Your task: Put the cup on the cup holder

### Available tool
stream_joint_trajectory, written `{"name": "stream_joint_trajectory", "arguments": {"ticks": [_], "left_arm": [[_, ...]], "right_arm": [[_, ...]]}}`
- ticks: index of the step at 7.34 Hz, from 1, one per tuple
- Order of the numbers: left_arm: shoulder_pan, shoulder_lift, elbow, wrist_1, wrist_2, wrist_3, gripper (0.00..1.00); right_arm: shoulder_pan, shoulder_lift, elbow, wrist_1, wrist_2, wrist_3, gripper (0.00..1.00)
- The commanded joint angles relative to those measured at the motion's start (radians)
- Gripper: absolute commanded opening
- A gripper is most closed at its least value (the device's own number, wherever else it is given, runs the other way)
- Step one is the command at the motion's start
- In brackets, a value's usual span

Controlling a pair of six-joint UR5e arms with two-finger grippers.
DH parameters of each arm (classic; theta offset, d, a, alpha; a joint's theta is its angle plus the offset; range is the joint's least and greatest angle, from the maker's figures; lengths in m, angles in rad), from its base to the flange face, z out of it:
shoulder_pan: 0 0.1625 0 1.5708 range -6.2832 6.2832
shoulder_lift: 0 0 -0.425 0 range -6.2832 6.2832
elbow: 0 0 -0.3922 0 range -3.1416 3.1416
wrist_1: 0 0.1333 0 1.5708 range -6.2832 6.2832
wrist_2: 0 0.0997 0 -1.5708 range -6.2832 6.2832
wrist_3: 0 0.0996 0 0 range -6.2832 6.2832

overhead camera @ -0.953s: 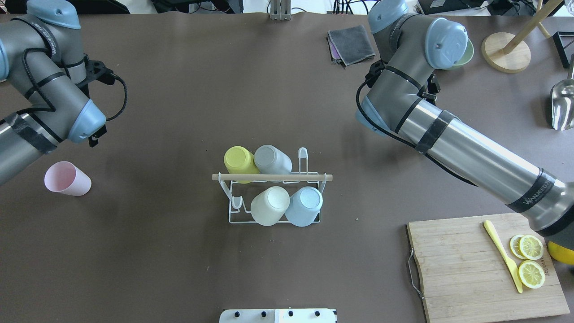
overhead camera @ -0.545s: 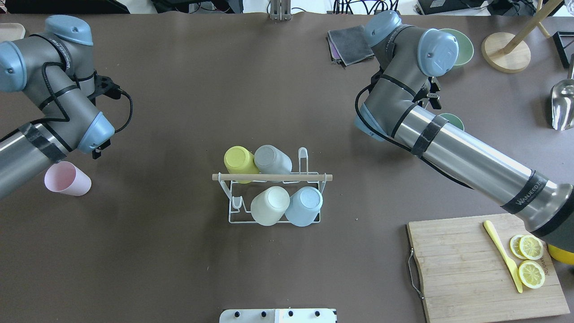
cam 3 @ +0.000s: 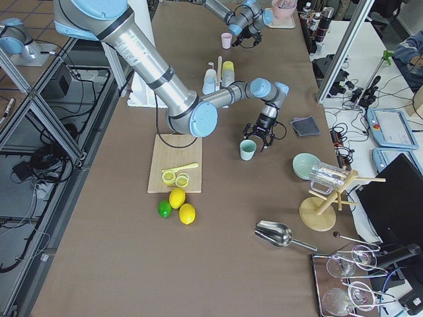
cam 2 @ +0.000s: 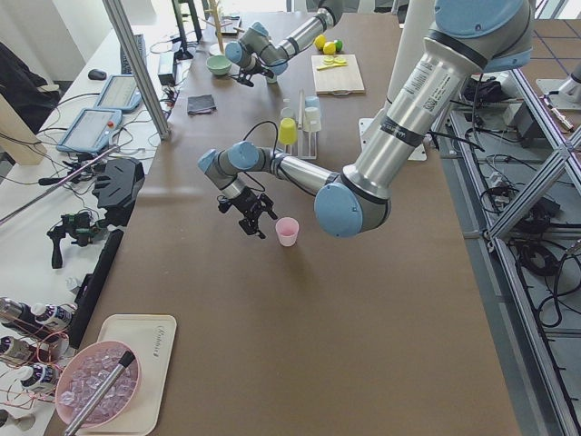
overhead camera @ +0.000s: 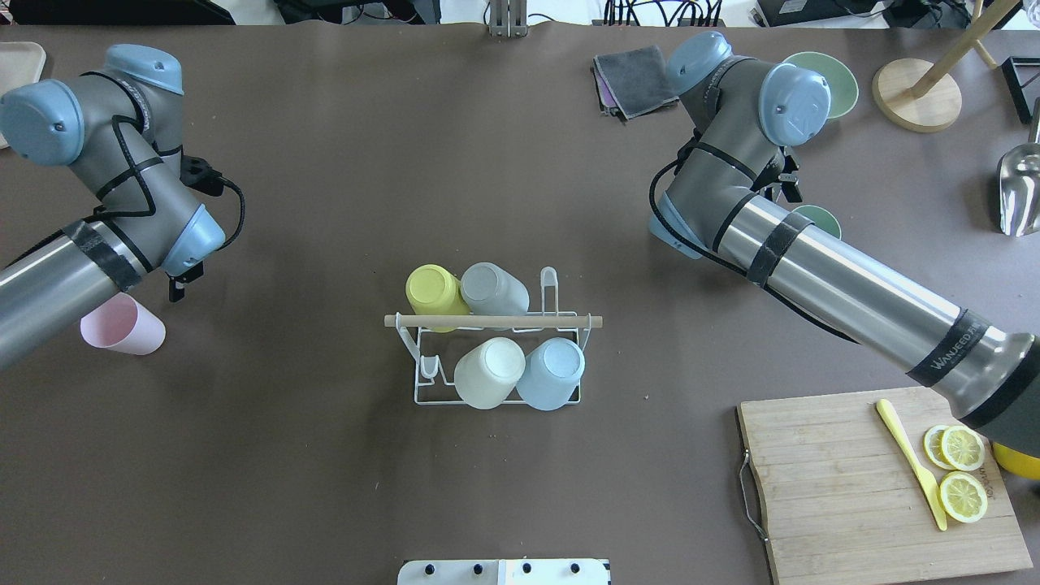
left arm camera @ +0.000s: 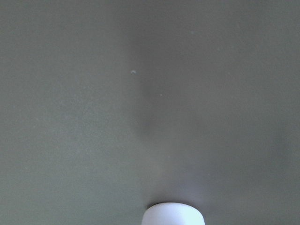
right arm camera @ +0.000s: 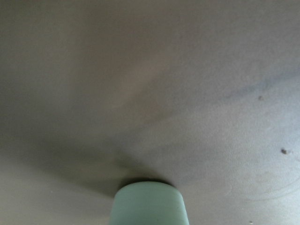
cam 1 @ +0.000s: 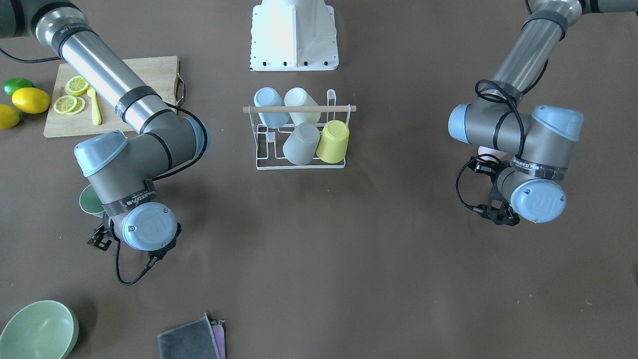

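Observation:
The white wire cup holder (overhead camera: pixel 422 382) with a wooden rod across its top stands mid-table and holds yellow (overhead camera: pixel 435 290), grey (overhead camera: pixel 491 288), cream (overhead camera: pixel 487 372) and blue (overhead camera: pixel 552 372) cups. A pink cup (overhead camera: pixel 130 333) stands upright at the left, partly under my left arm. My left gripper (cam 2: pixel 254 218) is low beside it, apart from it, and is open. The cup's base shows at the bottom of the left wrist view (left arm camera: pixel 172 214). A green cup (overhead camera: pixel 821 219) stands by my right gripper (cam 3: pixel 263 142), which is open. It shows in the right wrist view (right arm camera: pixel 150 206).
A wooden cutting board (overhead camera: pixel 845 487) with lemon slices and a yellow knife lies at the front right. A green bowl (overhead camera: pixel 843 77), a grey cloth (overhead camera: pixel 638 79), a wooden stand base (overhead camera: pixel 916 96) and a metal scoop (overhead camera: pixel 1020 191) are at the back right.
My left arm has swung toward the pink cup and now covers part of it. My right arm has shifted, uncovering the green bowl and the green cup.

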Motion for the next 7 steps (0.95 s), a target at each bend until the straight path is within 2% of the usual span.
{"name": "stream_joint_trajectory", "arguments": {"ticks": [1,5,7], "left_arm": [[0.008,-0.002,0.03,0.031,-0.011,0.024,0.98],[0.01,-0.002,0.062,0.075,-0.028,0.047,0.98],[0.008,0.002,0.076,0.075,-0.037,0.055,0.98]], "right_arm": [[-0.01,-0.006,-0.002,-0.003,-0.003,-0.019,1.0],[-0.035,-0.009,0.001,-0.017,-0.005,-0.019,1.0],[-0.053,-0.008,0.009,-0.052,-0.058,-0.021,1.0]]}}
